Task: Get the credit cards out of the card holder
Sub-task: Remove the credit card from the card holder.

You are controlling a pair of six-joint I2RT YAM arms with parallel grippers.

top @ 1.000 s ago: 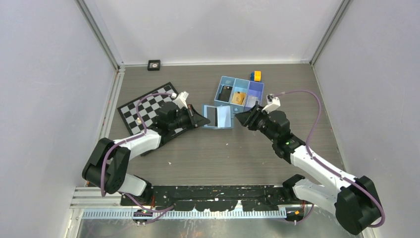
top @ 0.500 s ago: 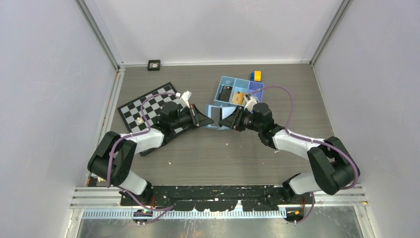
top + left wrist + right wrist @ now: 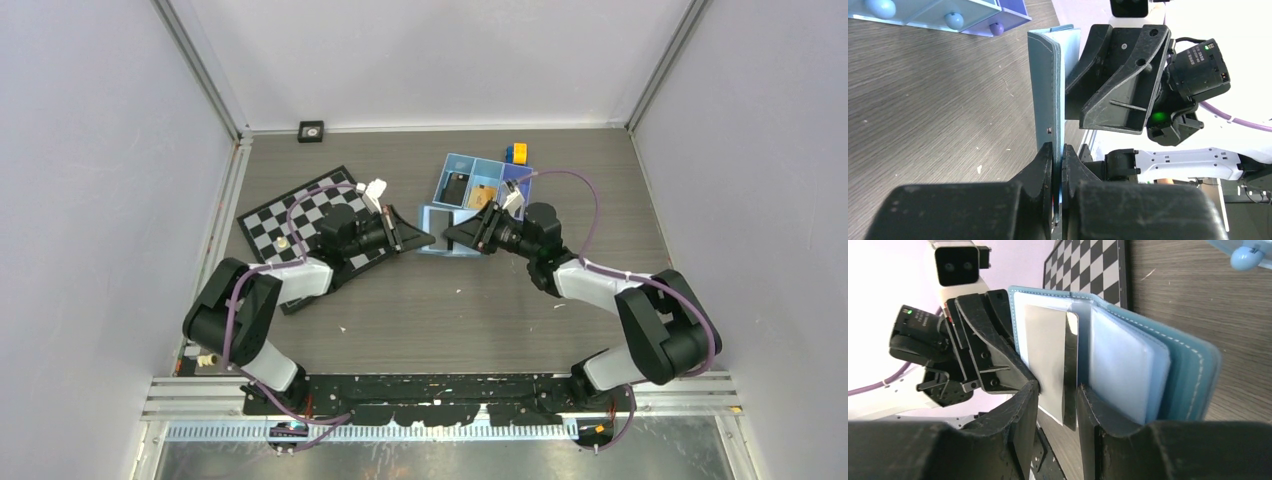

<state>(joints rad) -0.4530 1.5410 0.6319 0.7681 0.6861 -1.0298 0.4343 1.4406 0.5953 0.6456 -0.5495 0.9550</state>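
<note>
Having swung in from the right, the right gripper (image 3: 1057, 400) is straddling with parted jaws the silvery grey card (image 3: 1048, 350), likely stiff, light and slick, best pinched at its exposed end, poking from the upright card holder (image 3: 1045, 85) that the left gripper (image 3: 1058, 155) is clamping.

Left tool (image 3: 428, 240), right tool (image 3: 449, 238) matte black, screwed; white links (image 3: 600, 282), purple cables (image 3: 590, 205), green LED (image 3: 1158, 116).

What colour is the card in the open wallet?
The card is silvery grey, best seen in the right wrist view.
</note>
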